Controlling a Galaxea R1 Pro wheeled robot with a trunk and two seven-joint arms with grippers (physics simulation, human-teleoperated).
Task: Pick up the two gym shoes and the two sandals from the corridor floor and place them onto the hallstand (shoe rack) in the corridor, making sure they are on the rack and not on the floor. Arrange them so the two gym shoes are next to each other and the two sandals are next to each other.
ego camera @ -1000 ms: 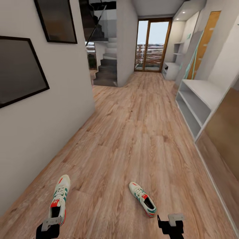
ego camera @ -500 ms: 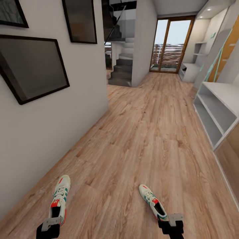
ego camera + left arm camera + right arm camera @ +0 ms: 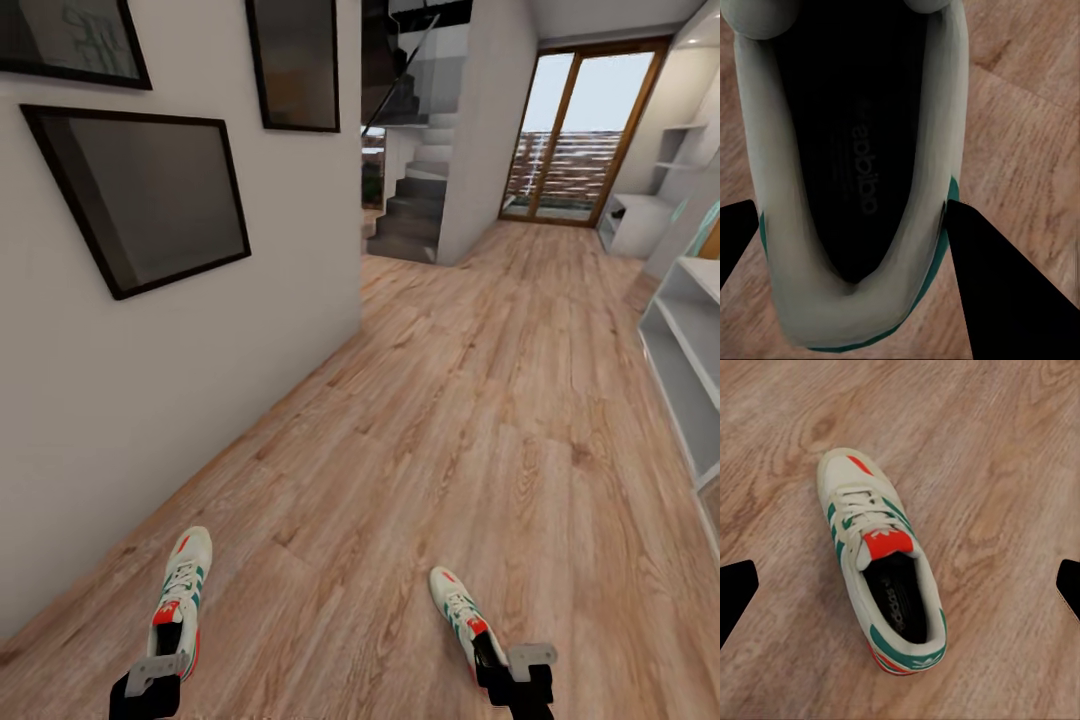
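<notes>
One off-white gym shoe (image 3: 180, 598) with green stripes hangs low at the near left, and my left gripper (image 3: 158, 668) is shut on its heel. In the left wrist view the dark fingers (image 3: 1009, 292) clamp the heel rim of that shoe (image 3: 847, 150). The second gym shoe (image 3: 455, 610) lies on the wood corridor floor (image 3: 470, 420), toe pointing away. My right gripper (image 3: 515, 682) hovers open just above its heel end. In the right wrist view this shoe (image 3: 881, 585) lies between the widely spread fingertips (image 3: 735, 592). The hallstand (image 3: 688, 345) shows at the right edge. The sandals are out of view.
A white wall with dark framed pictures (image 3: 150, 190) runs close along my left. A grey staircase (image 3: 410, 215) and a glass door (image 3: 590, 135) stand at the corridor's far end, with a small white shelf unit (image 3: 632, 222) beside the door. The floor stretches ahead.
The camera has swung left, so the wall fills more of the view and the hallstand has slid to the edge. The floor shoe now sits under my right gripper. The left shoe stays held.
</notes>
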